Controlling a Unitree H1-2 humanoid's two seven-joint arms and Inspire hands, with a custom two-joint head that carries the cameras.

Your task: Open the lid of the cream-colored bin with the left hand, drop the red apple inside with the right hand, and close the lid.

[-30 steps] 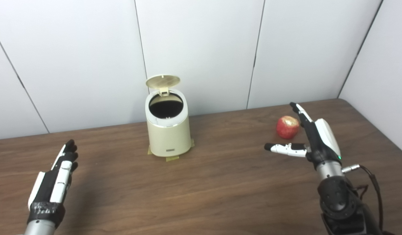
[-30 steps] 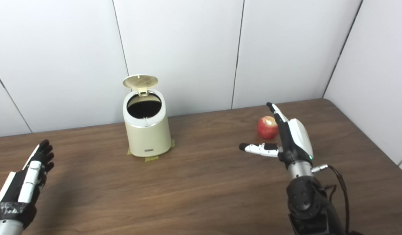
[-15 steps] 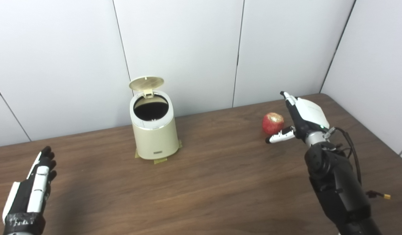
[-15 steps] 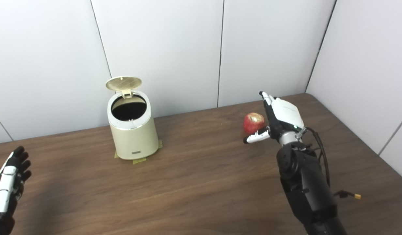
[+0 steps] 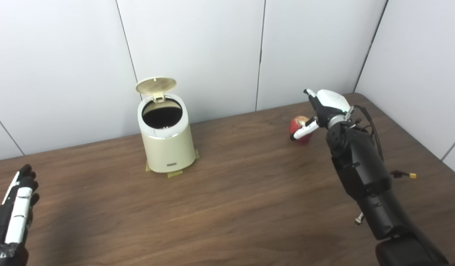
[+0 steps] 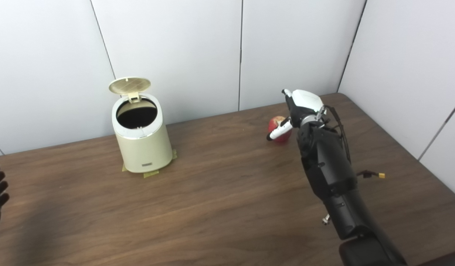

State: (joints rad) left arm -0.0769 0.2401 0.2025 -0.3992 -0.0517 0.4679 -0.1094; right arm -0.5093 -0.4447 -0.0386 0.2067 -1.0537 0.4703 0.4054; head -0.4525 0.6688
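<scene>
left hand (image 5: 11,218) cut off by left edge in left eye view, cropped in right

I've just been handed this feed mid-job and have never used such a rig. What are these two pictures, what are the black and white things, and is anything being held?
Both pictures come from two cameras side by side on a humanoid robot's head, so they show one scene from slightly different spots. The black and white things are its two arms, each ending in a hand with fingers.

On the brown table stands a cream-colored bin, taped down at its base, with its lid tipped up and the dark inside showing. To the right lies a red apple.

The right hand is at the apple, its thumb across the front, fingers apart. The apple sits on the table; I cannot tell whether the hand touches it. The left hand is open at the lower left, holding nothing.
</scene>
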